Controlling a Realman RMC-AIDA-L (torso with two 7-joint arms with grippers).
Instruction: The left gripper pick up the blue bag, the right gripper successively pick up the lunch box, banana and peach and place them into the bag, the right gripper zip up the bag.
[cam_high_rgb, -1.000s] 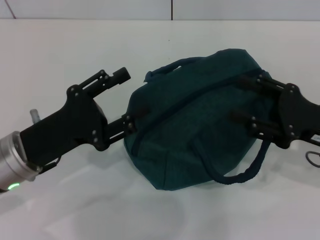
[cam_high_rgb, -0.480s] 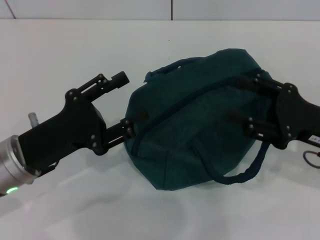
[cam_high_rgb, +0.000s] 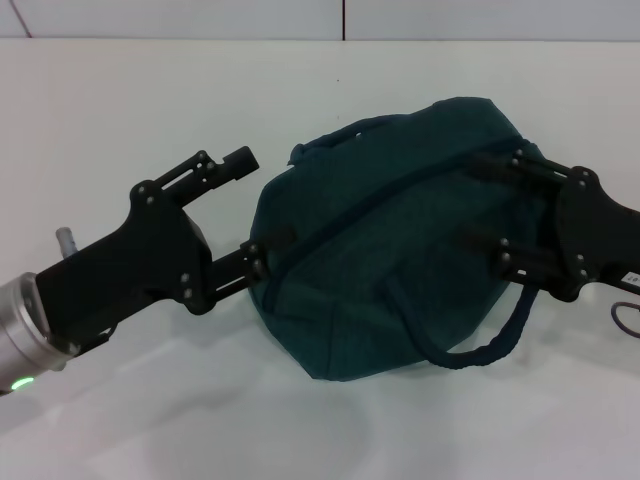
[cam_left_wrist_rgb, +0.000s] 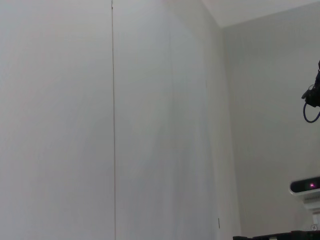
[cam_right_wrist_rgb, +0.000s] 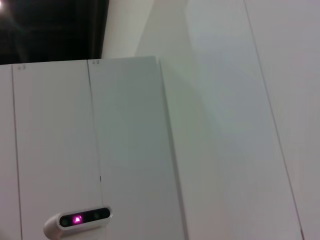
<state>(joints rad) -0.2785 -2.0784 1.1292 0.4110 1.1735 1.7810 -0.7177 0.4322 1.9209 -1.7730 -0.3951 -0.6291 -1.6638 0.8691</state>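
The left gripper (cam_high_rgb: 255, 210), lower left of the head view, has its jaws spread apart: one finger reaches free toward upper centre, the other hovers above the near left end of the blue bag (cam_high_rgb: 390, 270), by the start of the zipper (cam_high_rgb: 370, 205). It pinches no cloth. At the right edge the right gripper (cam_high_rgb: 480, 200) also has its jaws apart, one finger held above the zipper's far end and the other above the bag's side, clamped on nothing that shows. The bag, bulging and seemingly closed, sits in the centre on the white surface (cam_high_rgb: 150, 100), one handle (cam_high_rgb: 480, 345) looping at its lower right and the other (cam_high_rgb: 325, 140) arching at its upper left. No lunch box, banana or peach is in sight; they are likely inside. Judged from this, the closing step is ending. To finish well, the left gripper should steady the bag's end while the right draws clear without snagging the handle.
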